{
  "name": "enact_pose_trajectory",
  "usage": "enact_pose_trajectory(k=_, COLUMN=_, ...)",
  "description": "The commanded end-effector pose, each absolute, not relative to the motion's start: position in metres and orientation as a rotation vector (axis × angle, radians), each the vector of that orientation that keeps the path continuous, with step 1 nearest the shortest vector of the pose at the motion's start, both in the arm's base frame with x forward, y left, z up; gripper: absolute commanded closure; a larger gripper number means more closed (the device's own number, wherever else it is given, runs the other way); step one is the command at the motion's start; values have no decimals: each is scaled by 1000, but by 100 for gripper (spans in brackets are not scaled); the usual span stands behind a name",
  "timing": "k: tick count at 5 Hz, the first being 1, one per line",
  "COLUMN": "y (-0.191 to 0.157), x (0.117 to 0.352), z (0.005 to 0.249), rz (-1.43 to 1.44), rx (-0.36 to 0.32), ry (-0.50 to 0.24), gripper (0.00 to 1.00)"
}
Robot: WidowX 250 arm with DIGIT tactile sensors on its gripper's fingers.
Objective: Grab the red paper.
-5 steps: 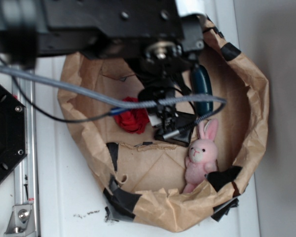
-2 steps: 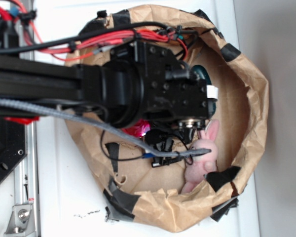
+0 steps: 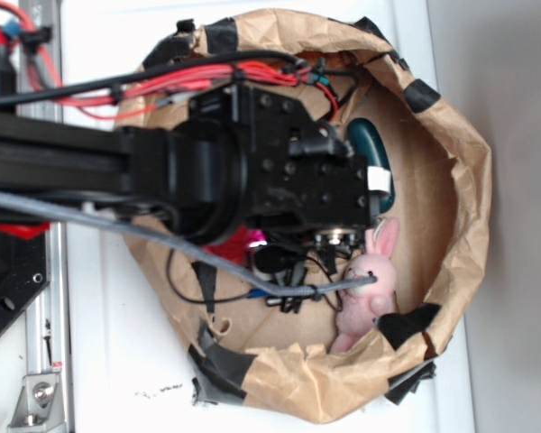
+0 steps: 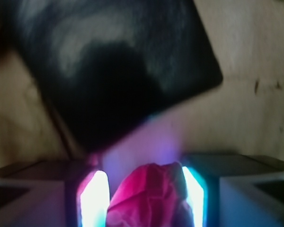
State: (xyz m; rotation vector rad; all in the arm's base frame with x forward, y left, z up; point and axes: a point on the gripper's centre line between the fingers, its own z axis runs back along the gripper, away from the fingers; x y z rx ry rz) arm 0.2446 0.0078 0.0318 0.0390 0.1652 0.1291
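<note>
In the wrist view the red paper (image 4: 146, 194), a crumpled bright red-pink ball, sits between my two glowing finger pads (image 4: 93, 198). It touches the right pad and meets the left pad low down. My gripper (image 4: 144, 189) is shut on it. In the exterior view only a sliver of the red paper (image 3: 237, 244) shows under the black arm (image 3: 270, 180), which hides the fingers.
A black square pad (image 4: 118, 71) lies just ahead of the fingers on the brown paper floor. A pink plush bunny (image 3: 370, 289) lies to the right of the gripper and a teal object (image 3: 374, 149) behind it. The crumpled brown paper wall (image 3: 469, 207) rings everything.
The arm swung down over the paper and covered it. Since 0.4 s ago it looks slightly larger and shifted left, with the paper still under it.
</note>
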Motion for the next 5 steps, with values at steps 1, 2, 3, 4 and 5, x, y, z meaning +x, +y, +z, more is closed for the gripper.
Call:
enact_pose_trajectory(k=1, y=17, x=258, z=123, rz=131, rx=52, ry=-89, gripper=100)
enact_pose_trajectory(k=2, y=21, x=258, z=152, rz=141, rx=67, ry=-184, gripper=100)
enact_pose_trajectory(k=3, y=32, x=257, z=162, rz=147, rx=85, ry=-223, gripper=100)
enact_pose_trajectory(k=4, y=35, x=256, z=157, rz=155, rx=99, ry=-212, gripper=100)
enact_pose_trajectory(k=5, y=35, x=253, z=154, rz=154, rx=94, ry=-199, gripper=100)
